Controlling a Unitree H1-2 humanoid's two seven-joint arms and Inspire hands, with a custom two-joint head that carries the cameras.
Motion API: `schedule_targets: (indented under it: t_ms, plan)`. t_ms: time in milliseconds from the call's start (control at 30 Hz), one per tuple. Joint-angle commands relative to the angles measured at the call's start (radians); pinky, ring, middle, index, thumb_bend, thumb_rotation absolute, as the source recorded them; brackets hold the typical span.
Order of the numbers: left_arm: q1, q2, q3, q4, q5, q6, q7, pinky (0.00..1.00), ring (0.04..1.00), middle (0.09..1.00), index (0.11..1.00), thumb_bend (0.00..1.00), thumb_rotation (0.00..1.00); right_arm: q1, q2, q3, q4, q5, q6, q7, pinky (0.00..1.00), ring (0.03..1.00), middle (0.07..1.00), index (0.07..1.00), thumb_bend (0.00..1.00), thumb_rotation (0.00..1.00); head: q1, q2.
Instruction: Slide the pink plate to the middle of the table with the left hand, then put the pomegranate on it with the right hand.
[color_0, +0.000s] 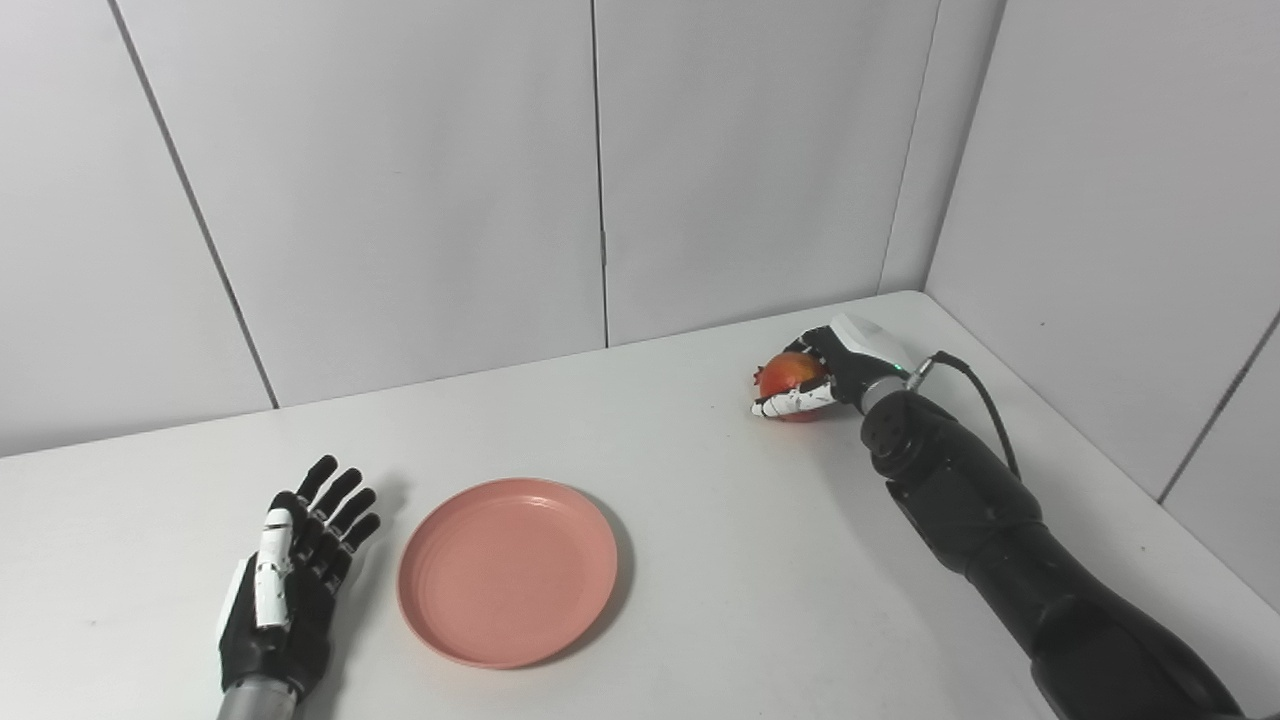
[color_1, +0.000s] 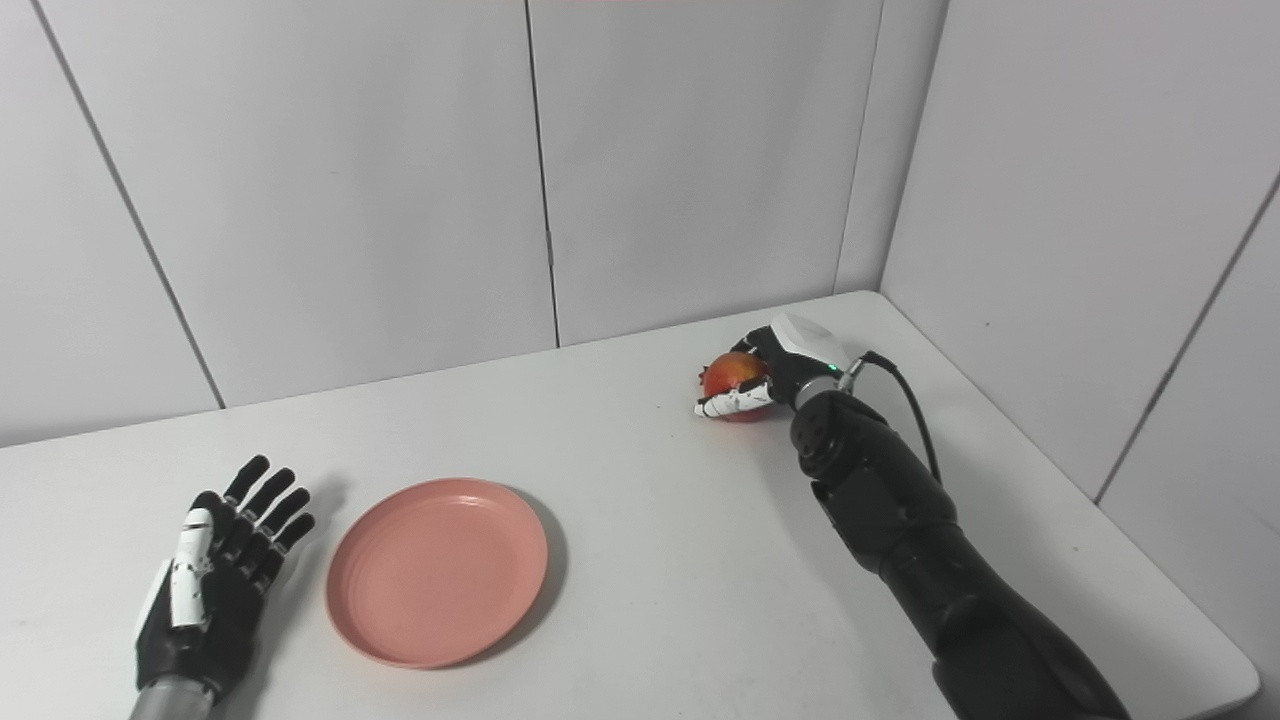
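My right hand (color_0: 835, 375) is clenched around the pomegranate (color_0: 790, 372) at the far right of the white counter (color_0: 700, 520). My left hand (color_0: 290, 575) lies released, fingers spread, beside the pink plate (color_0: 508, 570).

1. My left hand (color_0: 290, 585) is black, with one white strip running along the thumb side and a silver-grey wrist.
2. My right hand (color_0: 835, 375) is black too, capped by a white shell on its back, with a tiny green light at the wrist; its lower fingers (color_0: 790, 404) are white broken by black bands.
3. My right forearm (color_0: 960, 500) is matte black, with a black cable (color_0: 985, 395) looping beside it.
4. The pomegranate (color_0: 790, 372) is red, shading to orange-yellow on top.
5. The plate (color_0: 508, 570) is plain salmon pink with faint concentric rings.
6. The table (color_0: 700, 560) is plain white.
7. The wall panels (color_0: 400, 180) are pale grey, split by thin dark seams.
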Motion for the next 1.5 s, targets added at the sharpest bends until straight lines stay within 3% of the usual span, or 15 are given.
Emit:
schedule_targets:
  t_ms: [0, 133, 300, 667, 833, 1033, 1333, 1467]
  plan:
    - [0.002, 0.005, -0.004, 0.006, 0.010, 0.011, 0.009, 0.87, 0.869, 0.879, 0.867, 0.37, 1.00, -0.033, 0.015, -0.003, -0.003, 0.029, -0.059, -0.001, 0.53, 0.583, 0.603, 0.579, 0.55, 0.26, 0.000, 0.001]
    - [0.000, 0.002, -0.003, 0.007, 0.010, 0.013, 0.009, 0.87, 0.871, 0.883, 0.870, 0.37, 1.00, -0.016, 0.009, -0.014, -0.048, 0.051, -0.059, 0.000, 0.49, 0.527, 0.552, 0.568, 0.46, 0.15, 0.009, 0.002]
    - [0.000, -0.002, -0.004, 0.007, 0.014, 0.012, 0.015, 0.86, 0.866, 0.879, 0.865, 0.38, 1.00, 0.012, 0.005, -0.036, -0.125, 0.088, -0.058, 0.007, 0.45, 0.496, 0.543, 0.569, 0.43, 0.12, 0.013, 0.000]
    - [0.002, -0.017, -0.012, 0.002, 0.028, 0.002, 0.022, 0.87, 0.865, 0.875, 0.864, 0.37, 1.00, 0.103, 0.011, -0.085, -0.504, 0.099, 0.043, 0.052, 0.48, 0.509, 0.556, 0.578, 0.46, 0.11, 0.054, -0.004]
    - [0.006, -0.027, -0.023, -0.013, 0.046, 0.012, 0.043, 0.86, 0.858, 0.871, 0.861, 0.38, 1.00, 0.133, 0.033, -0.068, -0.670, 0.081, 0.071, 0.083, 0.49, 0.523, 0.559, 0.579, 0.46, 0.07, 0.078, -0.003]
    - [0.012, -0.038, -0.036, -0.030, 0.073, 0.016, 0.060, 0.85, 0.859, 0.873, 0.865, 0.38, 1.00, 0.137, 0.080, -0.042, -0.769, 0.064, 0.079, 0.115, 0.47, 0.510, 0.540, 0.565, 0.48, 0.07, 0.120, 0.002]
    - [0.016, -0.063, -0.056, -0.054, 0.108, 0.029, 0.089, 0.85, 0.858, 0.873, 0.861, 0.40, 1.00, 0.136, 0.126, 0.028, -0.812, 0.045, 0.002, 0.148, 0.46, 0.517, 0.552, 0.576, 0.48, 0.00, 0.198, 0.013]
    - [0.016, -0.067, -0.068, -0.056, 0.121, 0.022, 0.099, 0.85, 0.854, 0.870, 0.859, 0.43, 1.00, 0.124, 0.155, 0.079, -0.805, 0.018, -0.011, 0.157, 0.47, 0.523, 0.559, 0.584, 0.48, 0.05, 0.225, 0.016]
